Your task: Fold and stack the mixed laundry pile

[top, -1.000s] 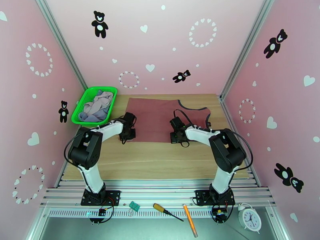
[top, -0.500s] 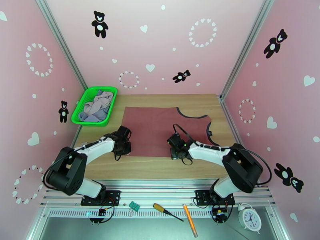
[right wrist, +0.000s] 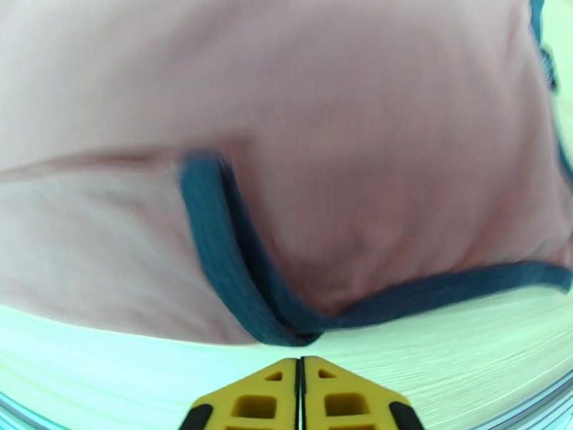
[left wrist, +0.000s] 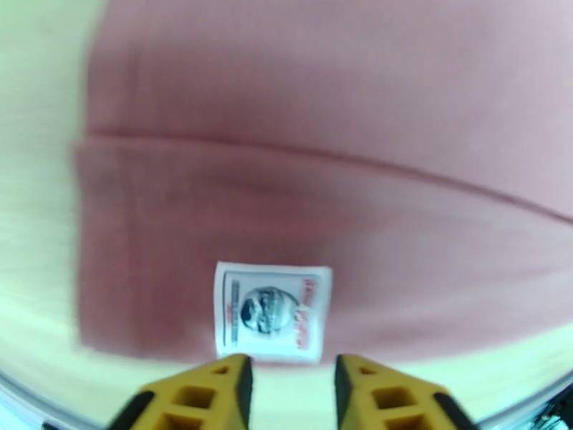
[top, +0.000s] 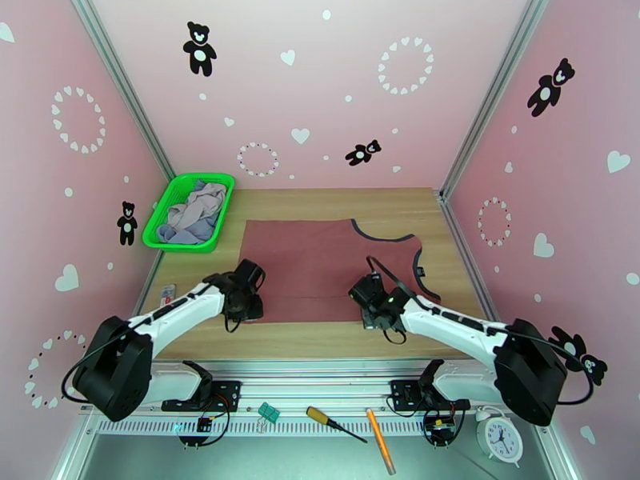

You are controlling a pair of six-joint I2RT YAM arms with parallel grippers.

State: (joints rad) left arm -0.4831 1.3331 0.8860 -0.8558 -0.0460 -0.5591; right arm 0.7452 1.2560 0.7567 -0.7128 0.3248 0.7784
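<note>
The rust-red top [top: 320,266] lies spread flat on the wooden table, its dark trim [top: 416,262] at the right. My left gripper [top: 242,306] is at the top's near left corner. In the left wrist view its yellow fingers [left wrist: 229,385] stand slightly apart just short of the white label [left wrist: 273,313] on the hem. My right gripper [top: 372,312] is at the near right corner. Its fingers [right wrist: 265,395] are pressed together right at the folded dark trim [right wrist: 236,281]. The pale grey-lilac and blue-grey pieces [top: 194,211] sit in the green basket [top: 157,234].
The basket stands at the table's back left corner. Pink walls close in the left, back and right sides. On the metal shelf in front of the arm bases lie a screwdriver [top: 336,423], an orange pen [top: 380,440], a green clip [top: 269,411] and a white clock [top: 500,438].
Both arms have stretched low and drawn back toward the near edge, and the red top has slid with them, its near hem now closer to the table's front.
</note>
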